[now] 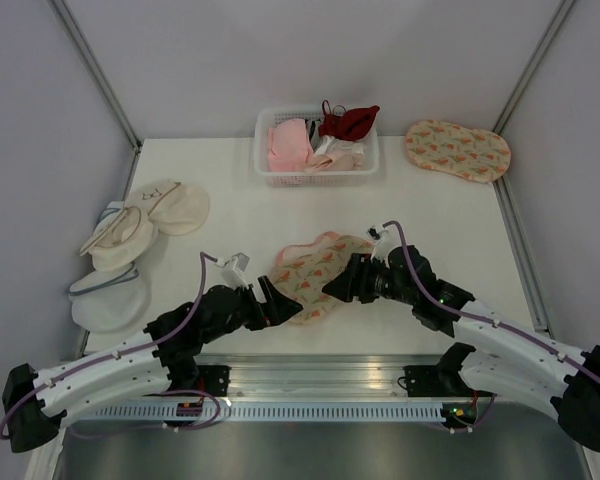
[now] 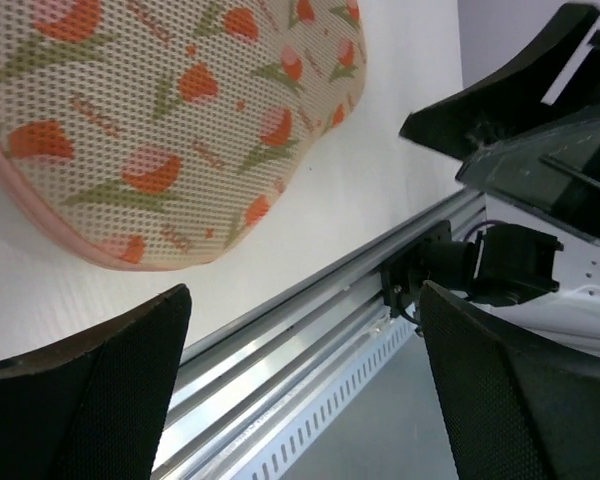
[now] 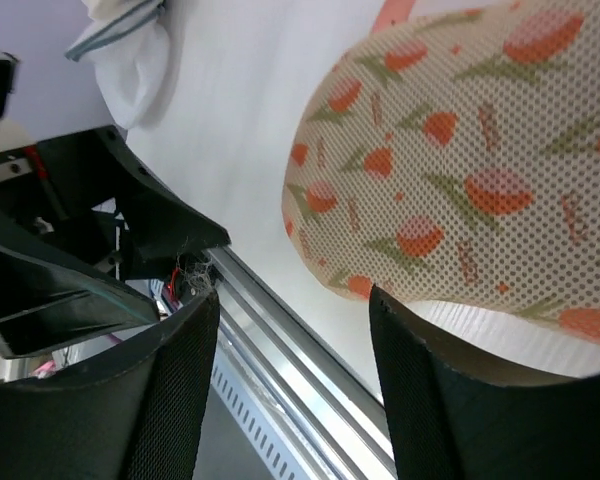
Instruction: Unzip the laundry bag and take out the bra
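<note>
The bag (image 1: 315,272) lies near the bench's near edge, midway along, and looks closed. The left gripper (image 1: 283,304) and right gripper (image 1: 336,288) flank it, both spread wide and empty. No bra shows outside the basket. Risk: fingers pinch mesh instead of the unseen zip pull and drag the bag.

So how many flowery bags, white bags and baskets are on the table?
Flowery pouches: 2, the laundry bag by the arms and the far flowery pouch at the back right.
Cream-white pouches: 3 that I can make out; they overlap.
Basket: 1.
Total: 6.
</note>
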Robot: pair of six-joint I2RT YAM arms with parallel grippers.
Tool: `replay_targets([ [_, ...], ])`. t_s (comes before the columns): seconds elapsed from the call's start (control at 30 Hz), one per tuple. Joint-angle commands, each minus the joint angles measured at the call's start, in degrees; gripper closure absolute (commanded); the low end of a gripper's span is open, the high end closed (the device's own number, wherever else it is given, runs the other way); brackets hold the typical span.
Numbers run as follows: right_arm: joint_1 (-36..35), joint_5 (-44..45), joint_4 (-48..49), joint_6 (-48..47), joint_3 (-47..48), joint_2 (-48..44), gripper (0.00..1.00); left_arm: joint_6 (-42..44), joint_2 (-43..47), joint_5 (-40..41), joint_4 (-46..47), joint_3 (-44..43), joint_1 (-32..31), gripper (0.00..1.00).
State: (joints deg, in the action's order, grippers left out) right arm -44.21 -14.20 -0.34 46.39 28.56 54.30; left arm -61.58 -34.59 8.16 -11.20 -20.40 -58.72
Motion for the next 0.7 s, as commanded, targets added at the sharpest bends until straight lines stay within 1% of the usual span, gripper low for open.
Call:
replay_targets([
  [0.0, -0.1, 8.5, -8.5, -3.8, 4.3, -3.9, 0.39, -1.3, -3.3, -4.9, 5.1, -1.2, -1.2, 0.05],
  [0.03, -0.1, 12.2, -10.3, -4.1, 4.8, -4.6, 0.5, -1.0, -4.2, -5.3, 13.9, -0.3, -1.9, 0.09],
  [0.07, 0.0, 15.9, -12.3, -4.2, 5.5, -5.5, 0.56, -0.5, -6.1, -6.9, 19.1, 1.0, -2.1, 0.23],
  [0.1, -0.2, 19.2, -16.1, -4.3, 6.2, -7.1, 0.66, -0.4, -7.8, -7.7, 25.4, 3.5, -2.4, 0.31],
  [0.13, -0.1, 25.6, -17.7, -4.3, 6.5, -7.8, 0.75, -0.4, -9.7, -7.9, 30.2, 4.2, -2.6, 0.39],
  [0.17, -0.1, 28.0, -19.3, -4.3, 6.9, -8.4, 0.92, -0.6, -11.8, -7.9, 33.9, 4.1, -2.6, 0.57],
  [0.2, -0.1, 30.2, -21.8, -4.4, 7.6, -9.3, 0.97, -0.6, -17.0, -7.9, 33.7, 2.2, -2.7, 0.67],
  [0.23, 0.0, 33.8, -22.8, -4.9, 7.8, -9.6, 1.0, -0.6, -19.1, -7.9, 33.2, 1.2, -3.2, 0.78],
  [0.27, 0.0, 36.6, -24.9, -5.3, 8.2, -9.5, 1.0, -1.4, -21.4, -7.3, 32.2, 0.5, -3.5, 0.96],
  [0.3, -0.1, 39.0, -25.7, -5.6, 8.9, -8.7, 1.0, -2.0, -24.3, -6.6, 31.7, -0.4, -3.9, 0.98],
  [0.33, 0.0, 40.9, -26.0, -7.2, 9.0, -8.0, 1.0, -2.6, -25.7, -5.5, 30.2, -0.9, -4.8, 0.98],
  [0.37, 0.0, 43.8, -25.6, -7.8, 9.1, -6.9, 0.99, -4.0, -26.2, -2.9, 28.7, -1.4, -5.3, 0.98],
  [0.4, 0.3, 43.7, -25.1, -8.5, 9.2, -4.4, 1.0, -4.7, -26.7, -1.4, 26.1, -1.7, -6.0, 0.98],
  [0.43, 0.8, 42.6, -24.1, -10.1, 9.4, -2.9, 1.0, -5.2, -26.4, 0.3, 25.1, -1.7, -7.4, 0.98],
  [0.47, 2.1, 40.1, -21.0, -10.9, 9.2, -1.5, 1.0, -5.9, -25.9, 3.7, 24.2, -1.6, -8.2, 0.98],
  [0.53, 3.2, 37.1, -17.2, -12.7, 8.2, 2.1, 1.0, -6.8, -23.8, 8.5, 19.5, -2.0, -9.9, 0.98],
  [0.57, 3.9, 34.9, -12.9, -13.1, 7.1, 4.2, 1.0, -6.8, -23.0, 9.8, 18.0, -2.1, -10.4, 0.98],
  [0.63, 4.8, 33.5, -9.3, -13.9, 6.3, 6.4, 1.0, -7.0, -21.6, 12.3, 14.9, -2.4, -10.9, 0.98],
  [0.67, 5.7, 32.9, -6.5, -14.6, 6.0, 9.4, 1.0, -7.1, -21.5, 12.6, 14.5, -2.4, -11.0, 0.98],
])
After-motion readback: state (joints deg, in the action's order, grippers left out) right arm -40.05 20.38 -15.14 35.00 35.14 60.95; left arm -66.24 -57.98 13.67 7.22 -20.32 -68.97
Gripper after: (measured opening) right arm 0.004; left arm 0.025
